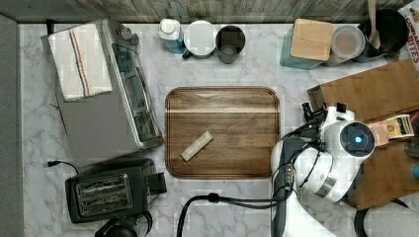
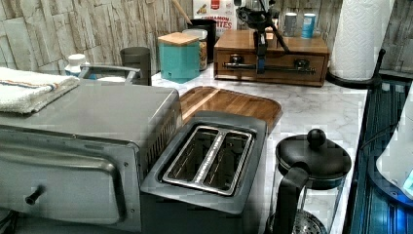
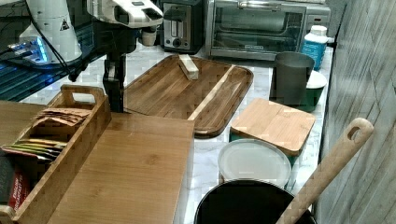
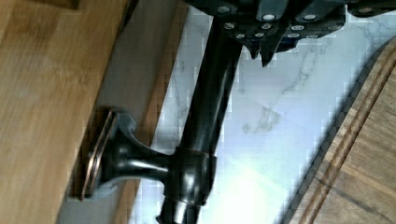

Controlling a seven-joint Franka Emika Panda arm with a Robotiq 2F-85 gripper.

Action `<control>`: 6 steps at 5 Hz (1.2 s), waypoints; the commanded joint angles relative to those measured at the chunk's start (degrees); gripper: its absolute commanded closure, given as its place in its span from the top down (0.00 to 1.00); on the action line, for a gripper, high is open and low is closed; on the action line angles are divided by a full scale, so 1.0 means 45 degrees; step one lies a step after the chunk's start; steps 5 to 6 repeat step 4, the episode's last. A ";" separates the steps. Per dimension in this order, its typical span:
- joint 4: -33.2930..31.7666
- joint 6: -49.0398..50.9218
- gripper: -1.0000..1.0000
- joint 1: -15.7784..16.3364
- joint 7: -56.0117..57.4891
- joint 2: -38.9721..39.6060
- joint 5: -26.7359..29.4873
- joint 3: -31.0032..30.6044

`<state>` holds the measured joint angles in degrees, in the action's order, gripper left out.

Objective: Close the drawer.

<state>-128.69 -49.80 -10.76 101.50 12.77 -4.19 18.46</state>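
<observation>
Left view | gripper [image 2: 260, 48] at drawer [image 2: 271, 63] handle | fingers hard to read

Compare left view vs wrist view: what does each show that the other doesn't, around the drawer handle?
Left view alone: the whole drawer front below the bamboo top, the full bar handle on both mounts, the gripper at the handle's middle, and the toaster. Wrist view alone: one mount close up, seated on the drawer front, and marble counter beneath the bar. Both: the black handle and the serving tray.
</observation>
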 commanded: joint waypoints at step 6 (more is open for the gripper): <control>0.2094 -0.0609 0.00 -0.1323 0.0673 0.0251 0.0233 0.0774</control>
